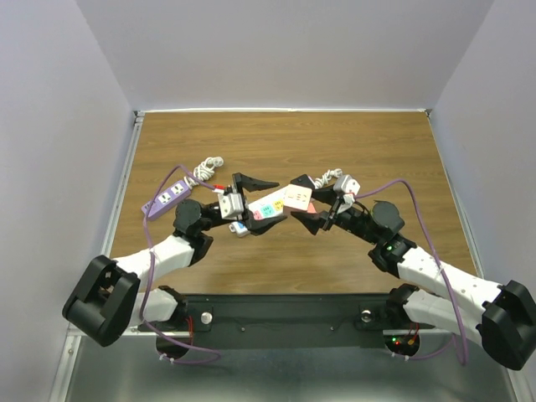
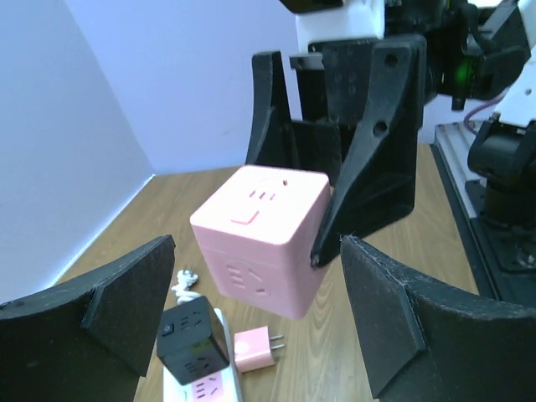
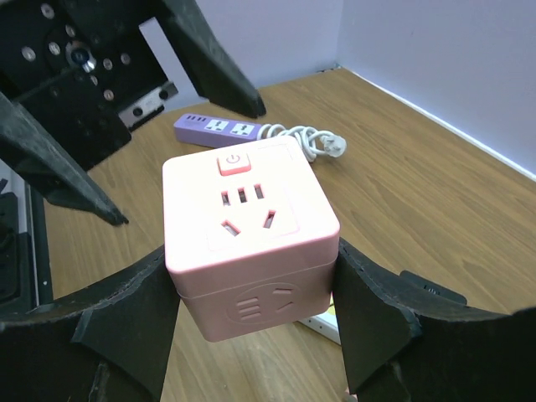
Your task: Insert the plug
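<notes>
Pale walls enclosed a wooden table [image 1: 335, 134]. A pink cube socket [image 3: 251, 234] was clamped above it by the right gripper [image 3: 251, 289]. The left gripper [image 2: 258, 251] was spread wide, facing the cube. A pink plug [image 2: 255, 349] was seen lying on the table below.

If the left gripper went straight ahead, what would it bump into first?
Most likely the pink cube-shaped socket block, held by the right gripper directly ahead of the open left gripper; depth is unclear.

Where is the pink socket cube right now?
The pink socket cube is clamped in the right gripper, above mid-table, just in front of the open left gripper.
</notes>
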`<state>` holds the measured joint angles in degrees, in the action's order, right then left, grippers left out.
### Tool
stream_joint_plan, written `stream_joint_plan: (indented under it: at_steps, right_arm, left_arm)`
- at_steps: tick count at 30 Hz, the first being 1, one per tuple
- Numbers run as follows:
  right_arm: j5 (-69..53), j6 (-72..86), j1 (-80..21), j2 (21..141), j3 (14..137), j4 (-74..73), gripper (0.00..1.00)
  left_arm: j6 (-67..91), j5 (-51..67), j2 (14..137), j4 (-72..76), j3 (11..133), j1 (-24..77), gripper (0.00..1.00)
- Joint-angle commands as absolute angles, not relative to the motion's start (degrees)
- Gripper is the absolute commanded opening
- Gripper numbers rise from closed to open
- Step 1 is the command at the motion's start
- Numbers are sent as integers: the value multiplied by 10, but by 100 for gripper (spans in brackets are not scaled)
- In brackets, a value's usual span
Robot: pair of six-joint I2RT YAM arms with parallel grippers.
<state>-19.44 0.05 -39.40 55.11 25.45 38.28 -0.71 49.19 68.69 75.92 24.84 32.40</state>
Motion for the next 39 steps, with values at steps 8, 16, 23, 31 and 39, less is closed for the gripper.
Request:
stream_joint_plan:
  at_steps: [8,16,23,31,39]
  right_arm:
    - [-254,38,-391,533,274,455,1]
    - [-363,29,-391,550,280,455,1]
    - [-385,18,-391,551,279,457,1]
    - [-403,20,-390,573,283,470,1]
    - [-362,15,-391,577,280,473,6]
  left_arm:
    - [-81,574,665,802,215,324,90]
    - [-83,579,672,763,243,327,90]
    - [-81,593,693,753,258,330,85]
    - [-99,641,723,718,279,344,65]
    - [-142,638,733,656,292,357,9]
